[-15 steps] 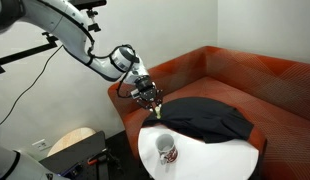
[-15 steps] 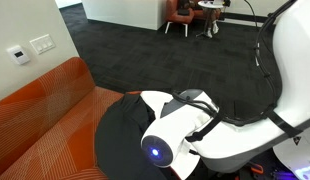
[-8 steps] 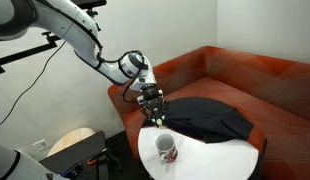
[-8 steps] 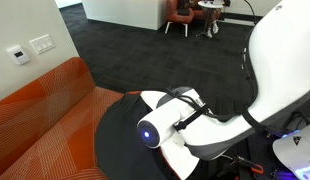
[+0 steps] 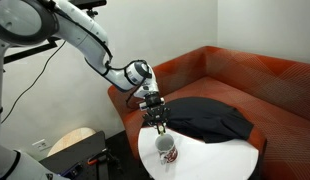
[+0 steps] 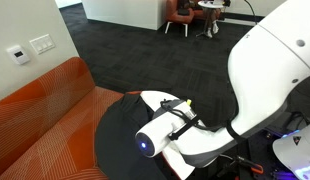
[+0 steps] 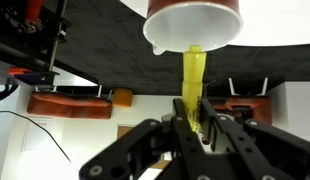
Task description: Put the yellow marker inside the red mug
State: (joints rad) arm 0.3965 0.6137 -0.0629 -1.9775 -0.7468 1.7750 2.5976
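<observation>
Above the red mug (image 5: 166,150) on the round white table (image 5: 210,162), the pincer (image 5: 156,117) hangs pointing downward at the end of the white arm (image 5: 90,45), which reaches in from the upper corner of that exterior view. The pincer's fingers are closed onto the yellow marker (image 7: 193,85). In the wrist view the two dark fingers press against its sides near one end, and the rest of the stick juts out past the fingertips.

The wrist view seems to be flipped top to bottom. There the marker's free end reaches the pale rim of the mug (image 7: 193,28), at or just over the opening. Whether the tip is already inside the mug cannot be told. In the exterior view the marker (image 5: 160,129) shows only as a small pale streak between the pincer and the mug's mouth, roughly upright.

The mug stands upright near the table's edge on the arm's side. A dark cloth (image 5: 210,118) is spread behind it, lying over the far part of the table and touching the orange sofa (image 5: 265,85) that wraps around it.

From the opposite exterior view, the arm's bulky white body (image 6: 270,90) fills the foreground and hides the mug, most of the marker and the pincer. The sofa (image 6: 40,115), the dark cloth (image 6: 115,135) and a sliver of the table (image 6: 153,99) show there.
</observation>
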